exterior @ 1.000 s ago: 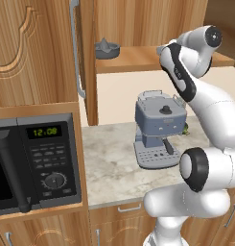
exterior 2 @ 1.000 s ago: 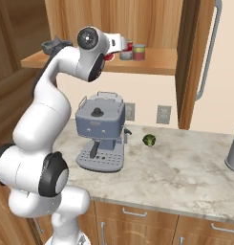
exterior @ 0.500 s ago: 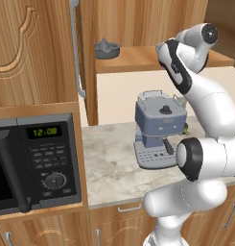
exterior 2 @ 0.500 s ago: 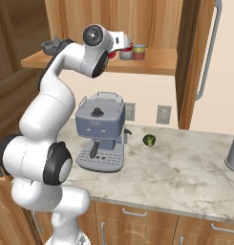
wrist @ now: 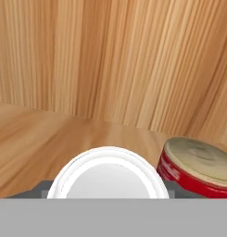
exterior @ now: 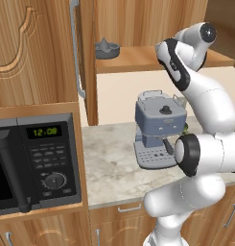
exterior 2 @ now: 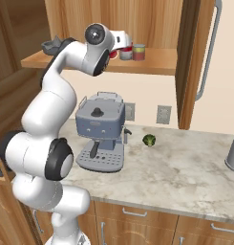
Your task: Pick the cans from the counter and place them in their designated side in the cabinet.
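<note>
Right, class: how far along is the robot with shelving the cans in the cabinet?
Two cans already stand on the cabinet shelf. In hand: a white-topped can sits right at the gripper, beside the red one; whether the grip is shut I can't tell. Left: probably moving it into place, setting it down, releasing it and backing out.

Kitchen: microwave (exterior: 35, 163), coffee machine (exterior 2: 100, 131), marble counter (exterior 2: 185, 167).

On the cabinet shelf (exterior 2: 159, 64) we see two cans (exterior 2: 138, 52) and a juicer (exterior: 107, 49); the desk (exterior 2: 185, 167) bears a coffee machine (exterior 2: 101, 131).
</note>
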